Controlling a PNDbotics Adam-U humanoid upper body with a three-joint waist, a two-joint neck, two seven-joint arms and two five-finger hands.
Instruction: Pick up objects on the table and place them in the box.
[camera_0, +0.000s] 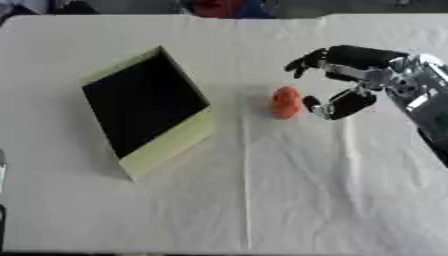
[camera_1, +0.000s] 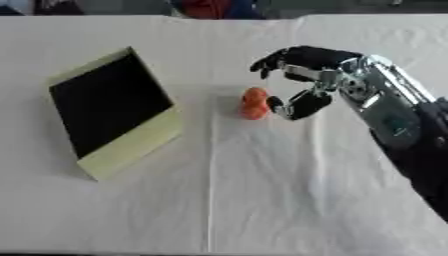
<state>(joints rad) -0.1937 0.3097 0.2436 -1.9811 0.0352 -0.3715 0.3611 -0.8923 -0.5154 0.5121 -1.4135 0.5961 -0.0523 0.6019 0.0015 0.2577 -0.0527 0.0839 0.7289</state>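
on the worktop (camera_0: 289, 190): orange object (camera_0: 284, 102), just right of centre
right hand (camera_1: 306, 75): fingers (camera_1: 271, 61) curled but apart, holding nothing, object just beside the thumb
box (camera_0: 149, 110): left of object, well apart

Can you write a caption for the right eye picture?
Right hand reaching for orange object beside the box.

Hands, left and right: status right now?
Left hand: not in view.
Right hand: open, fingers spread above and thumb below, just right of the orange object, not closed on it.
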